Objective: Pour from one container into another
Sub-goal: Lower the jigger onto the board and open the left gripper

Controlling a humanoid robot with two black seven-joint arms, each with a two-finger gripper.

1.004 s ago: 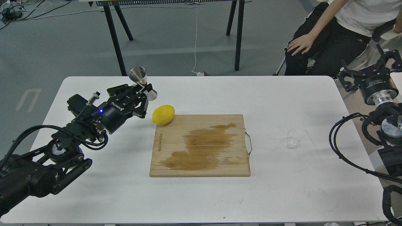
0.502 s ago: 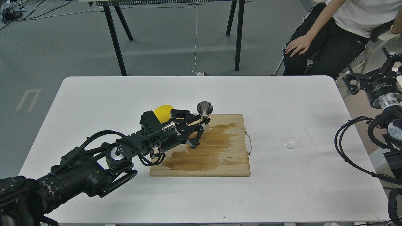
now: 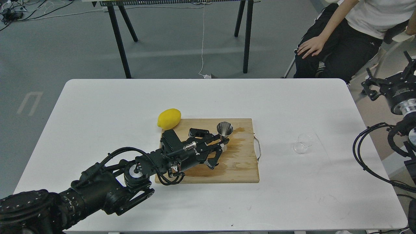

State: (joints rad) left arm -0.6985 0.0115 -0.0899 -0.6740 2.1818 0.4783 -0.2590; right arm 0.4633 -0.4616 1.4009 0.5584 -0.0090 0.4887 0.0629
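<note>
The shiny steel jigger point(image 3: 224, 130) stands upright over the wooden cutting board point(image 3: 240, 165), held at its narrow waist by my left gripper point(image 3: 222, 142), which is shut on it. The arm reaches in from the lower left across the board. The small clear glass cup point(image 3: 302, 143) stands upright on the white table, right of the board, with nothing touching it. My right gripper point(image 3: 388, 84) hangs off the table's right edge, far from the cup; its fingers look spread apart with nothing between them.
A yellow lemon point(image 3: 169, 118) rests at the board's far left corner. The board carries a dark wet stain and a metal handle point(image 3: 258, 149) on its right side. A seated person point(image 3: 344, 35) is beyond the far right corner.
My left arm has carried the jigger from the far left of the table, past the lemon, rightward and nearer over the board. The right gripper has drifted slightly right.
</note>
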